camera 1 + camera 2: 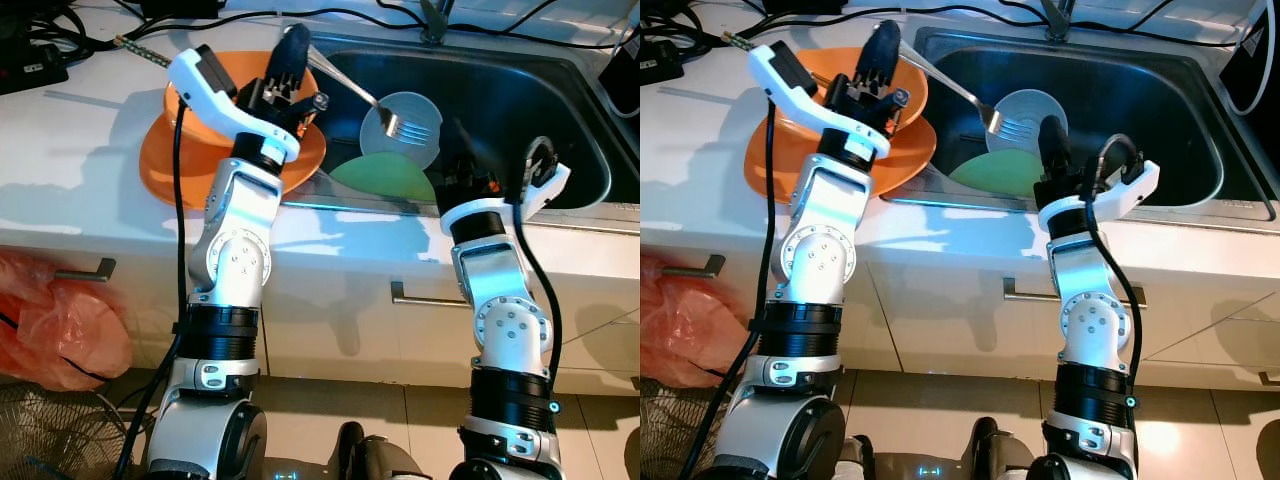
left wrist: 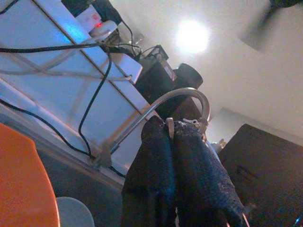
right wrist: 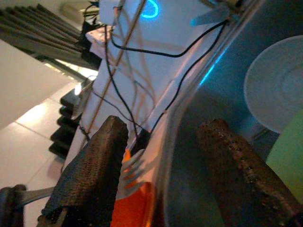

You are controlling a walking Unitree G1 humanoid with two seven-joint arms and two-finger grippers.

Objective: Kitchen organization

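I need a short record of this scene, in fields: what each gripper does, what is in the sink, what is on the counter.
left gripper: shut on the fork, holding it by the handle, tines out over the sink
right gripper: open, at the sink's front edge, holding nothing
sink: dark steel, holds a white plate and a green plate
counter: white, with an orange bowl on an orange plate left of the sink
back of counter: black cables
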